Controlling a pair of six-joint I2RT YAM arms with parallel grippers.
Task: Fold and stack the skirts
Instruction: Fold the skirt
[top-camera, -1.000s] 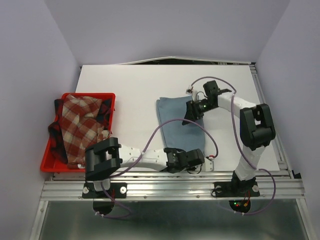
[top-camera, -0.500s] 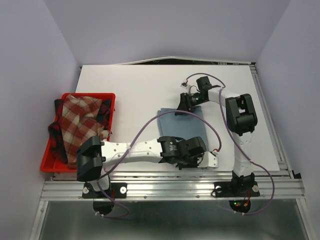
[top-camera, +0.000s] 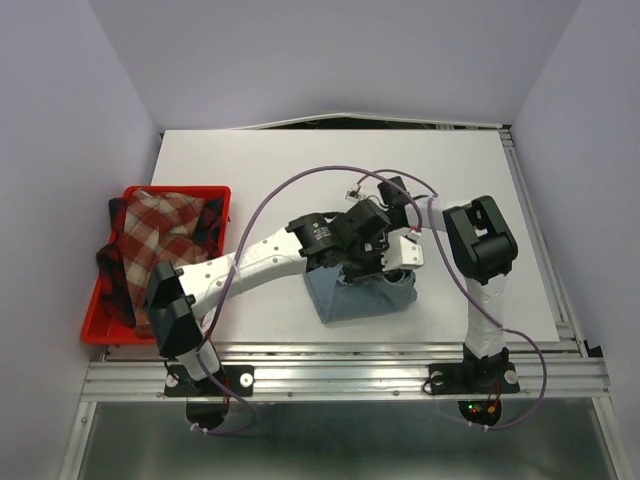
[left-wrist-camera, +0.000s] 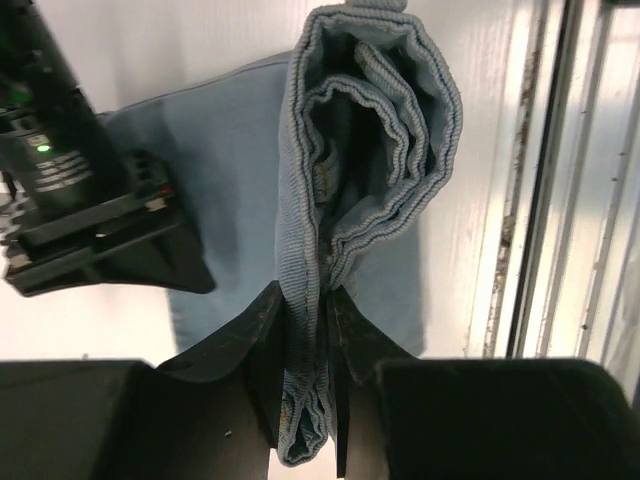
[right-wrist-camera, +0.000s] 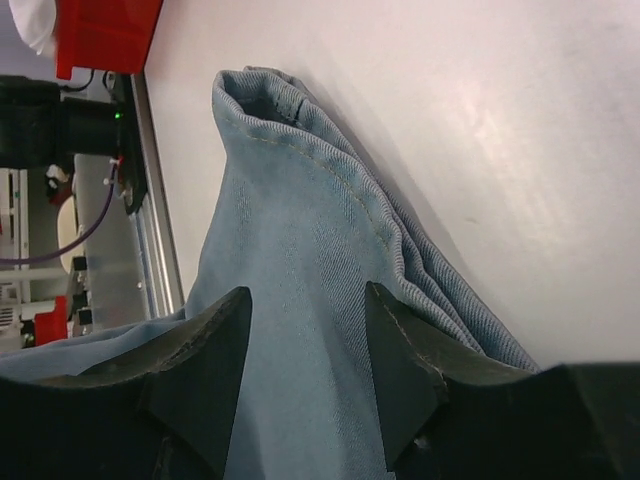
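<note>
The light blue denim skirt (top-camera: 362, 297) lies bunched near the table's front, with one edge drawn up into my left gripper (top-camera: 365, 258). In the left wrist view that gripper (left-wrist-camera: 305, 305) is shut on the skirt's rolled, layered edge (left-wrist-camera: 370, 130). My right gripper (top-camera: 388, 205) is just beyond the left one. In the right wrist view its fingers (right-wrist-camera: 305, 315) stand open, with denim (right-wrist-camera: 290, 250) under and between them. The check skirt (top-camera: 160, 240) and the plaid skirt (top-camera: 115, 285) lie heaped in the red tray.
The red tray (top-camera: 92, 330) stands at the table's left edge; its corner also shows in the right wrist view (right-wrist-camera: 105, 30). The aluminium rail (top-camera: 350, 365) runs along the front edge. Purple cables (top-camera: 290, 185) loop over the table's middle.
My left gripper has taken the denim skirt's near edge and carried it up and away from the front. The flat skirt is now bunched. The right gripper shifted slightly.
</note>
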